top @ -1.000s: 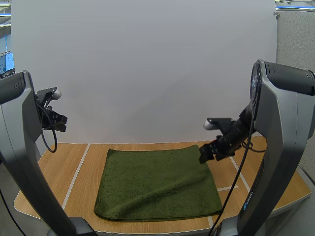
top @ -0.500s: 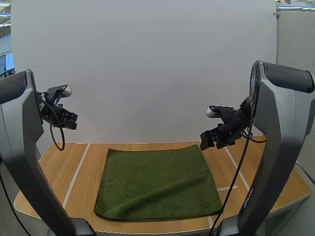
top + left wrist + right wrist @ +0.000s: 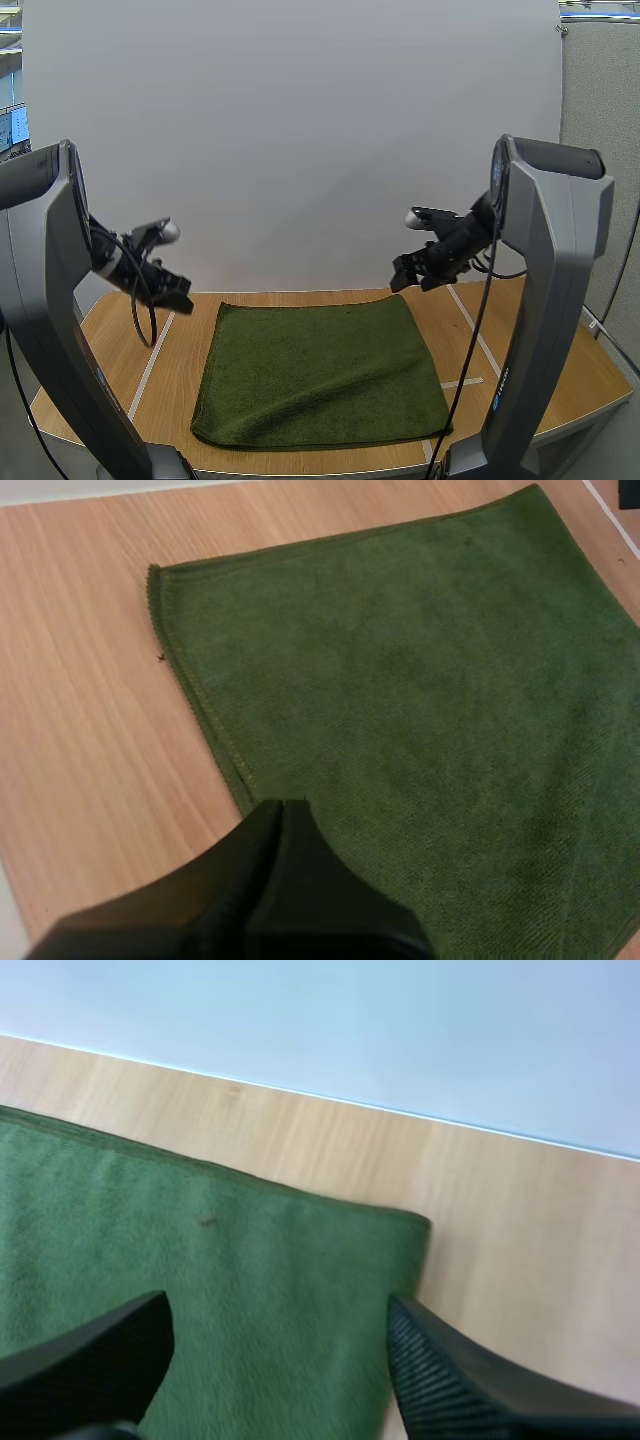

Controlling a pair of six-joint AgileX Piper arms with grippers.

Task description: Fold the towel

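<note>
Dark green terry towel (image 3: 318, 368), lying flat.
Left gripper (image 3: 178, 298), mid-left: fingers together, empty. Right gripper (image 3: 403, 281), mid-right: fingers apart, empty.

Dark green towel (image 3: 320, 370), spread flat and folded in half on the wooden table (image 3: 120, 350), near edge slightly rumpled.

left tool (image 3: 285, 815): closed wedge | above towel (image 3: 420, 710) edge | table (image 3: 80, 710)

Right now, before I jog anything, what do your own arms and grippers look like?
The left arm and right arm are broad silver-grey links with black joints. The left gripper and right gripper have black tapered fingers, ribbed inside on the right one.
</note>
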